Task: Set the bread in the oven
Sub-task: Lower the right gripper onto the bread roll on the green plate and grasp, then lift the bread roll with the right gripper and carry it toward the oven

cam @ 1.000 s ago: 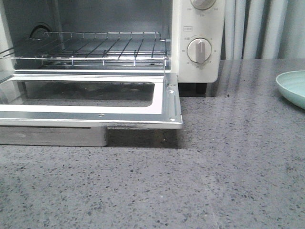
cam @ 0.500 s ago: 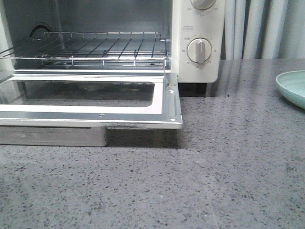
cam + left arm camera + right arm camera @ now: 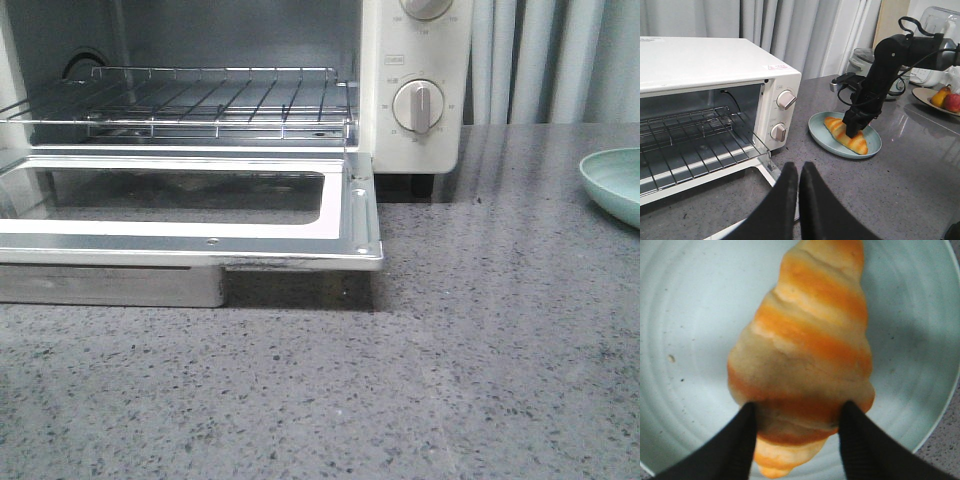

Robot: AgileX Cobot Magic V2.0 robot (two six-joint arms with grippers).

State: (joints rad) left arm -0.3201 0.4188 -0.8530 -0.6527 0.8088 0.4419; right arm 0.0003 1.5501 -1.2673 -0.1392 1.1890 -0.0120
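The bread (image 3: 810, 340), a glossy orange and cream striped roll, lies on a pale green plate (image 3: 685, 315). My right gripper (image 3: 797, 417) is down over it, with one finger pressed against each side of its thick middle. From the left wrist view, the bread (image 3: 840, 132) and the right gripper (image 3: 855, 127) sit on the plate (image 3: 815, 131) to the right of the oven (image 3: 700, 55). The oven (image 3: 415, 60) has its door (image 3: 345, 215) dropped open and its wire rack (image 3: 200, 100) bare. My left gripper (image 3: 799, 167) hangs open and empty above the door's corner.
Only the rim of the green plate (image 3: 615, 185) shows at the right edge of the front view. A dish of fruit (image 3: 940, 97) and a round appliance (image 3: 862, 57) stand behind the right arm. Grey curtains hang behind the oven.
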